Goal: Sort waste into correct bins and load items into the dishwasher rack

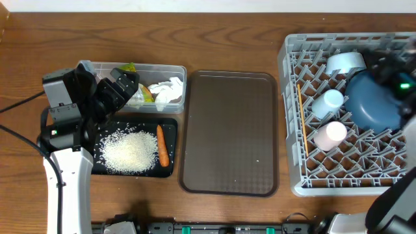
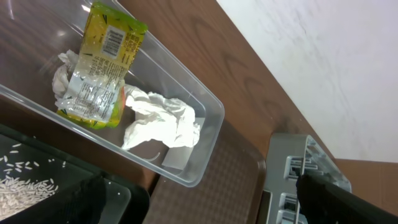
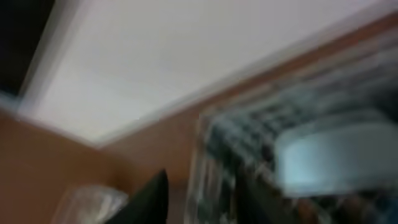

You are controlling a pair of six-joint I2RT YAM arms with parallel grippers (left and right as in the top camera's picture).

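Left gripper (image 1: 125,86) over the clear tub (image 1: 104,66), fingers spread wide, empty; snack wrapper (image 2: 102,68) and white tissue (image 2: 163,121) lie in the tub, rice (image 1: 130,151) and carrot (image 1: 162,144) on the black tray (image 1: 170,127) beside it. Right gripper (image 1: 392,77) above the grey rack (image 1: 290,130), by the dark blue plate (image 1: 370,104); blue cup (image 1: 327,103), pink cup (image 1: 331,134), bowl (image 1: 344,63) and chopsticks (image 1: 302,120) also racked. Its wrist view is smeared: cannot tell if those fingers grip anything

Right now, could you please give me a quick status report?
Left gripper open above the clear tub. Right gripper over the rack by the plate, grip unclear. Wrapper, tissue in tub; rice, carrot on black tray. Nothing blocking.
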